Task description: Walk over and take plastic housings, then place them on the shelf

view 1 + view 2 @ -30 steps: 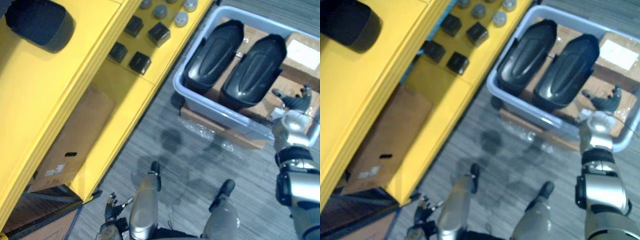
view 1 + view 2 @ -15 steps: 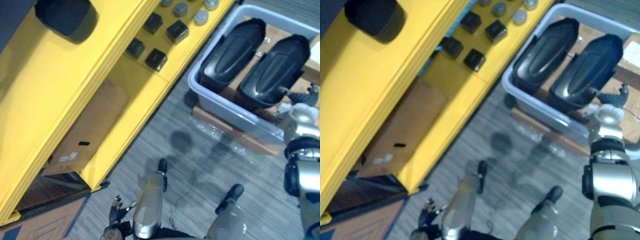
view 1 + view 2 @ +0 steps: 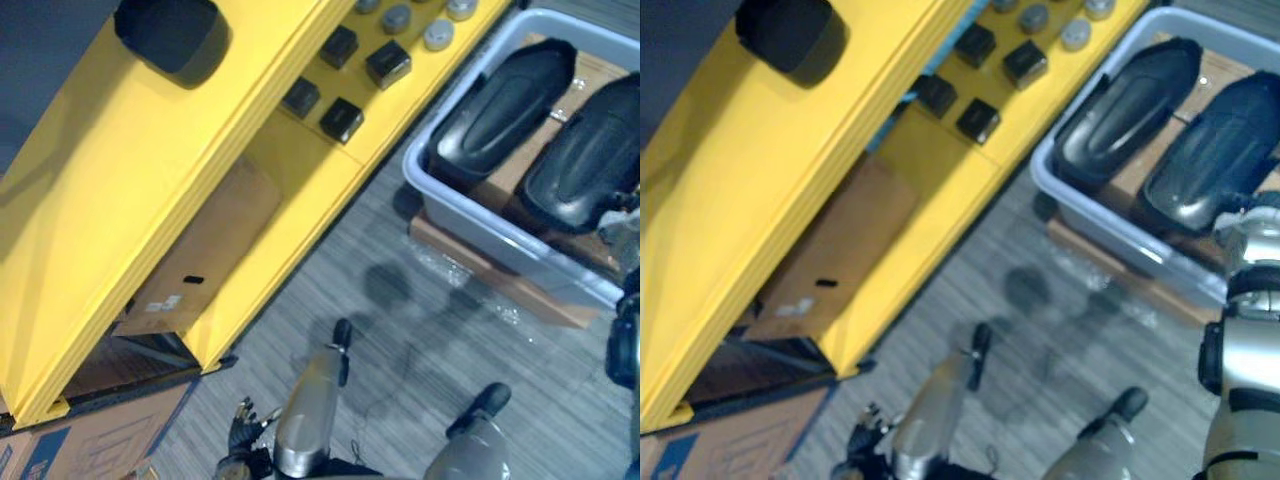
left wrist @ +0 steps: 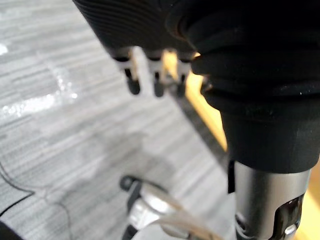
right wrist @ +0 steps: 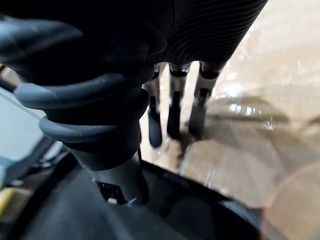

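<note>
Housings (image 3: pixel 590 150) lie side by side in bin (image 3: pixel 470 215), long axes toward its far rim, just beyond right hand (image 5: pixel 174 110), fingers straight, empty; left hand (image 4: pixel 159 80) hangs slack, well apart.

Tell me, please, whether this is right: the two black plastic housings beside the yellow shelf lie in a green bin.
Not quite: the bin is grey, not green, as the right eye view shows. The two black plastic housings do lie in it, beside the yellow shelf.

The yellow shelf (image 3: pixel 120 200) carries black blocks (image 3: pixel 342 118), grey discs (image 3: pixel 438 35) and, higher, a dark rounded shell (image 3: pixel 170 35).
</note>
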Motion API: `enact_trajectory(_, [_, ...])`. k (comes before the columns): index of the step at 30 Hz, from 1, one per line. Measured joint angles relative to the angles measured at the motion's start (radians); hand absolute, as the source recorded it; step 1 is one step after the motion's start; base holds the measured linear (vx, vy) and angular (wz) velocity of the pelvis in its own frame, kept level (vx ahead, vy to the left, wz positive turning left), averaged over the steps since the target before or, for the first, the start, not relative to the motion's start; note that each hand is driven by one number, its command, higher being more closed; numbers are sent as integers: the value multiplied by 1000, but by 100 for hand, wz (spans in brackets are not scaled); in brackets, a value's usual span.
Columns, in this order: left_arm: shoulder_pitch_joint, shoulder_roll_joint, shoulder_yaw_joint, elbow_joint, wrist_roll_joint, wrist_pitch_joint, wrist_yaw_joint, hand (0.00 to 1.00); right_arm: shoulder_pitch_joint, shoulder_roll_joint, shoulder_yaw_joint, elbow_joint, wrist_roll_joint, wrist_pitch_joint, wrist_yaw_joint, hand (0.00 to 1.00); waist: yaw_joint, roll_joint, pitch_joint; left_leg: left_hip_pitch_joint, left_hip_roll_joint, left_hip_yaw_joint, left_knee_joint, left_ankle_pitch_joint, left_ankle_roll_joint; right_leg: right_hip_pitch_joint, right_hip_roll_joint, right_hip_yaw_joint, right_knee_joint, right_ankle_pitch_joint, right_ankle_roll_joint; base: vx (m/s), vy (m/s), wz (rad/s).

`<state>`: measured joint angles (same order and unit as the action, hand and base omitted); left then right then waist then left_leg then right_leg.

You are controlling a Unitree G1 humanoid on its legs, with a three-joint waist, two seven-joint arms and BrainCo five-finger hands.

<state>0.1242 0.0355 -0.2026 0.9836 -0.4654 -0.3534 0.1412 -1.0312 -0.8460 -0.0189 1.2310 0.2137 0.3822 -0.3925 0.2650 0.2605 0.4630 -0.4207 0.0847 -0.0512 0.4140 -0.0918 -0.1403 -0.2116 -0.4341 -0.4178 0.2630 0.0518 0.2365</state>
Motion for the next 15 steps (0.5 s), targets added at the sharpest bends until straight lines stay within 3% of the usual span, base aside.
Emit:
enact_trajectory(5, [-1, -4, -29, 9, -6, 1, -4, 0, -8, -18, 2, 21, -210, 154, 23, 100, 19, 27, -20, -7, -7, -17, -9, 1, -1, 2, -5, -22, 6, -10, -2, 9, -11, 10])
enact_trajectory(8, [-1, -3, -47, 4, -7, 2, -4, 0, -13, -19, 2, 36, -312, 209, 27, 100, 32, 29, -21, -9, -9, -20, -14, 1, -1, 3, -6, -28, 4, -12, -1, 20, -19, 5])
enact_trajectory(12, [0, 0, -51, -22, -6, 1, -4, 0, -15, -20, 1, 44, -386, 222, 43, 100, 36, 29, -21, -16, -10, -23, -18, 3, -1, 5, -6, -44, 1, -12, -2, 1, -17, 7])
enact_trajectory(15, [10, 6, -55, -64, -3, -6, -2, 0, -16, -20, -6, 56, -420, 184, 53, 100, 33, 28, -20, -15, -9, -24, -19, 4, -1, 8, -4, -46, -3, -12, -2, 0, 0, 0])
